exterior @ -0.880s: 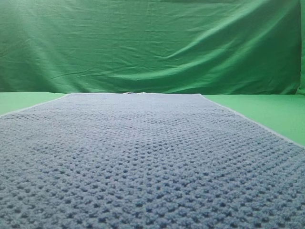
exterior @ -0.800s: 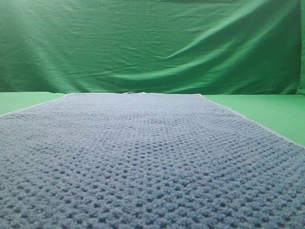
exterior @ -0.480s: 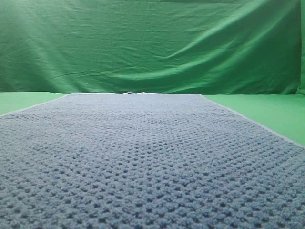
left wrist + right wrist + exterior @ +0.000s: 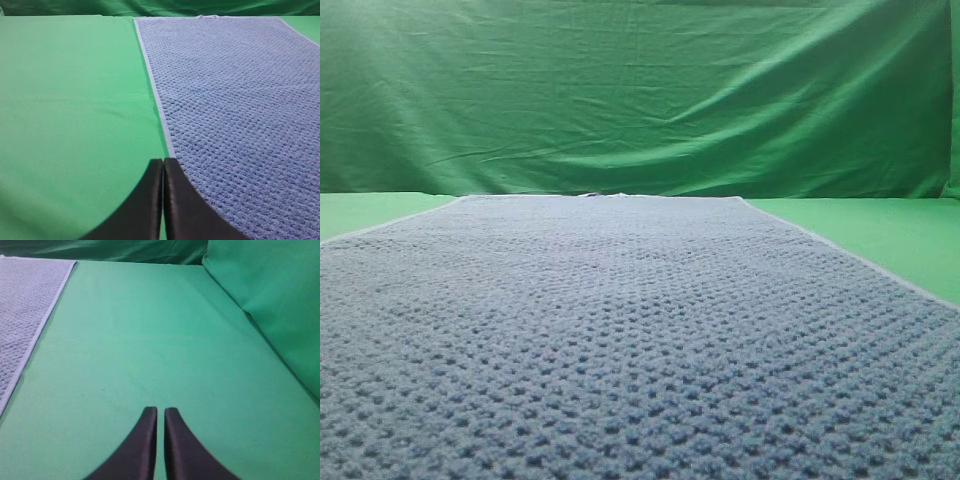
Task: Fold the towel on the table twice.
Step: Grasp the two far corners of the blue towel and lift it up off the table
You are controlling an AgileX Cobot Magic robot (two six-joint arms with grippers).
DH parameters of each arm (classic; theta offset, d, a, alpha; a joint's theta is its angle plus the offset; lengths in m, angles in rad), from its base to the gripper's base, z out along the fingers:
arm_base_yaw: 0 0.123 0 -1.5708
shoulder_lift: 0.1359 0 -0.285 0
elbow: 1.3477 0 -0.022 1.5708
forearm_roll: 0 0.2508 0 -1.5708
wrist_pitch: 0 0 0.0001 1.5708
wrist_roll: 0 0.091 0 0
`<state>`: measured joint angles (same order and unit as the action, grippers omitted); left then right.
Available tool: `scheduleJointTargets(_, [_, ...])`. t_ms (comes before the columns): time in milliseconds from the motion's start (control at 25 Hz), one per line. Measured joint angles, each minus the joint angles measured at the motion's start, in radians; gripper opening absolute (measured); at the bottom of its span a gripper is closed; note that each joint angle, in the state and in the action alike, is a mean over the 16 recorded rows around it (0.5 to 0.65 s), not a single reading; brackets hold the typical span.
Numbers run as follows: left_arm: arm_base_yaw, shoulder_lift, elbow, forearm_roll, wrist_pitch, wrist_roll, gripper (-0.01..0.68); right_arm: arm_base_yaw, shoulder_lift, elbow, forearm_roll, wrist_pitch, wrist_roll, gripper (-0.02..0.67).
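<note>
Left pincer (image 4: 163, 167) closed over towel's (image 4: 235, 100) left hem.

No readable text, labels, brands, numbers or signs in any view.

Probably a studio or lab rig, wrinkled green cloth backdrop (image 4: 640, 95), matte green table (image 4: 150, 340)

Tabletop (image 4: 75, 100): plain matte green, smooth. Blue-grey waffle-weave towel (image 4: 620, 320) lies flat, unfolded, directly on it, filling lower frame in high view. Pale hem along towel edges. Bare green tabletop at frame left and right.
</note>
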<state>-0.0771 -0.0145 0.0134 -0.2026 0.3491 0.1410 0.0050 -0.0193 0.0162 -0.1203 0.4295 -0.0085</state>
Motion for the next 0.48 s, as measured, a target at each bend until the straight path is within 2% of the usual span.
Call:
scheduleJointTargets(240, [0.000, 0.000, 0.000, -0.007, -0.030, 0.001, 0.000, 0.000, 0.000, 0.001, 0.000, -0.012, 0.000, 0.000])
scheduleJointTargets(480, [0.000, 0.000, 0.001, -0.046, -0.168, 0.001, 0.000, 0.000, 0.000, 0.005, 0.003, -0.102, 0.000, 0.000])
